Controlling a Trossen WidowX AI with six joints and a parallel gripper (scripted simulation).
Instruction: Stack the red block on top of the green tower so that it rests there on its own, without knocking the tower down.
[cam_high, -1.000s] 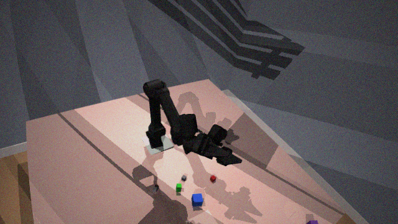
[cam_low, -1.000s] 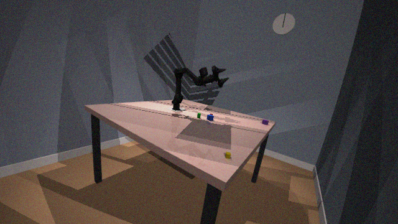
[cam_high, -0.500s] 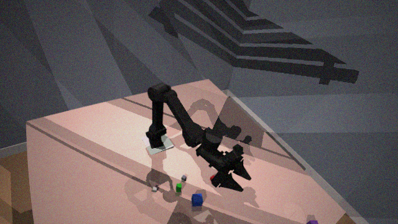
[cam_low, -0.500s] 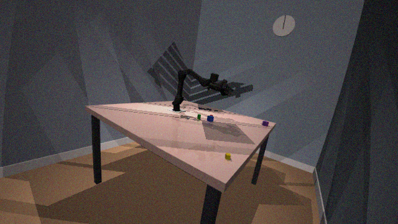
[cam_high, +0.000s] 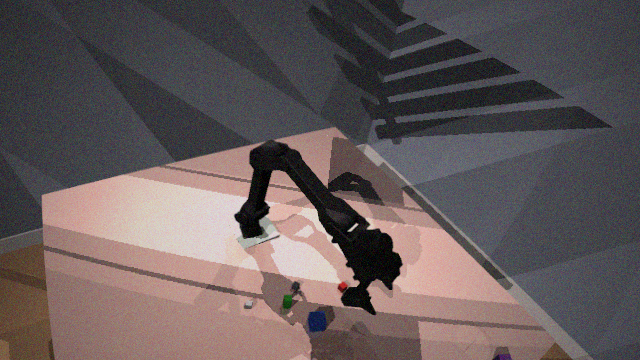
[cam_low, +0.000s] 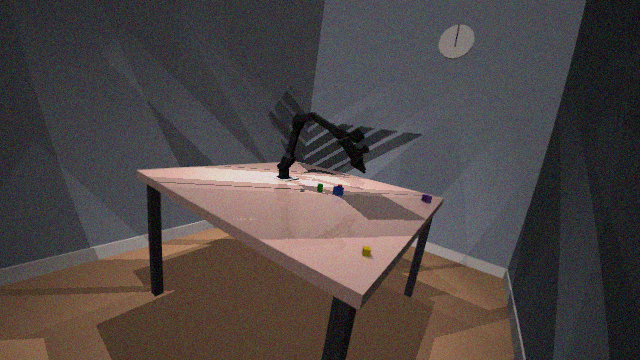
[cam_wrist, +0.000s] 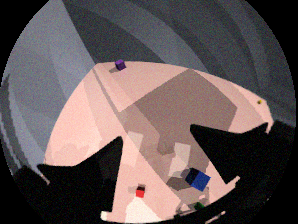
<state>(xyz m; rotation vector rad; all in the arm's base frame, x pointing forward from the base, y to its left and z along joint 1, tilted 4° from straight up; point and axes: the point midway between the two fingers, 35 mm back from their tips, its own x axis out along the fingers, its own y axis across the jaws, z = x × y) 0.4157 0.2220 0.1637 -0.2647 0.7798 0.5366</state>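
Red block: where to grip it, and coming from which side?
Grip the red block across two opposite side faces, coming straight down from above. It is a small cube sitting flat on the table, apart from the green tower. The gripper hangs open beside it, holding nothing.
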